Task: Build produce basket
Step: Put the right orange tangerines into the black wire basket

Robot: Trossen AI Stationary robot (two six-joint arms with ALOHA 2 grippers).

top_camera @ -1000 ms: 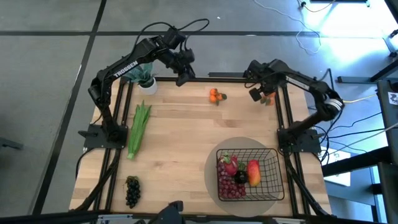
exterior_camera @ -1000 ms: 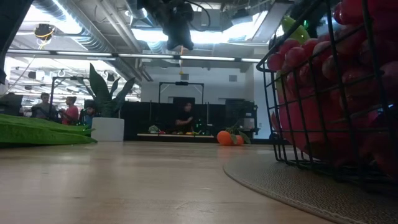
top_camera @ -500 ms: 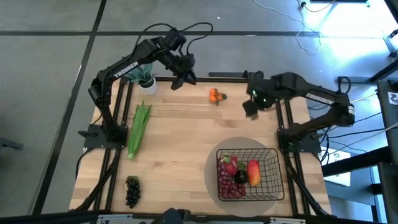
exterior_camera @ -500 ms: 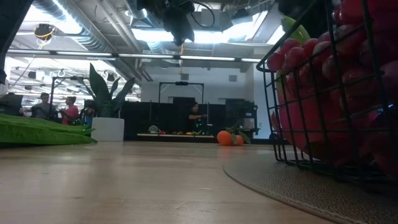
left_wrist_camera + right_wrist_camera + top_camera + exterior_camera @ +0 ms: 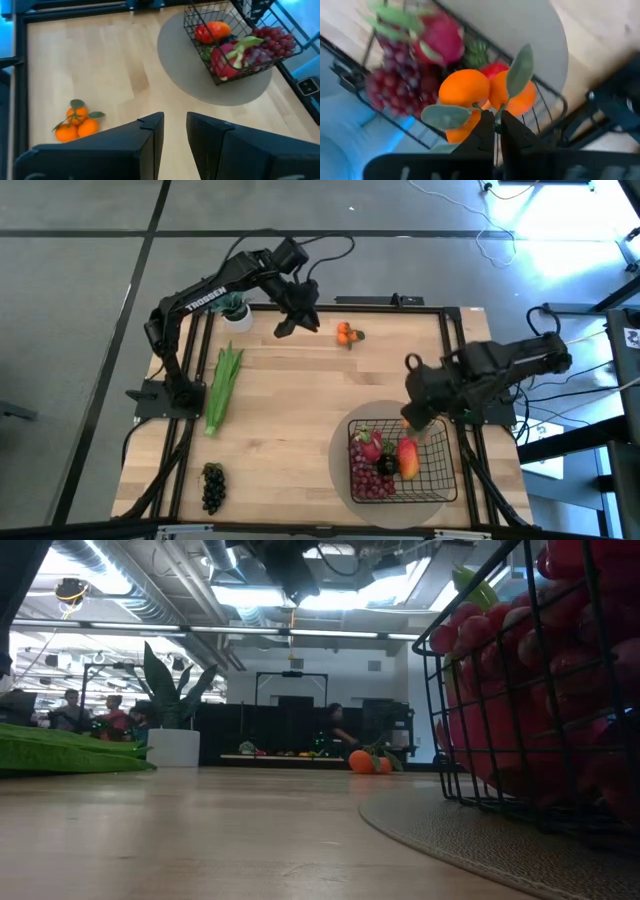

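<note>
My right claw (image 5: 496, 125) is clenched on the stem of a tangerine cluster (image 5: 485, 95), hanging just above the far edge of the wire basket (image 5: 435, 475) on the near right of the tabletop (image 5: 290, 410). I judge this the drop-in step: next I lower and release. My left claw (image 5: 175, 125), slightly parted and empty, hovers far side near the other tangerines (image 5: 346, 333)

table (image 5: 300, 410) | mat (image 5: 340, 450) | stalk (image 5: 224, 387) | tangerines (image 5: 346, 333) | grapes (image 5: 212, 486) | pot (image 5: 238, 318)
</note>
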